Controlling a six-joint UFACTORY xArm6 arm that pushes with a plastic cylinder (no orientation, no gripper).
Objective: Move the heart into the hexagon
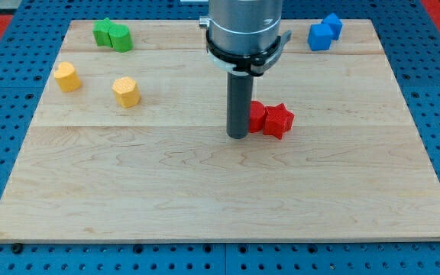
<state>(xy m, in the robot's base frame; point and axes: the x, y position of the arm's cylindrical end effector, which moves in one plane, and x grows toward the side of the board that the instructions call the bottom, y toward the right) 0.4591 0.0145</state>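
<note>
Two yellow blocks lie at the view's left. The one that looks like the heart (126,92) is about a block's width to the left of, and a little above, the one that looks like the hexagon (67,76); they do not touch. My tip (237,136) rests on the board near its middle, far to the right of both yellow blocks. It stands just left of a red round block (258,116), which the rod partly hides.
A red star (279,121) touches the red round block on its right. Two green blocks (112,35) sit together at the top left. Two blue blocks (324,32) sit together at the top right. The wooden board (205,198) lies on a blue pegboard.
</note>
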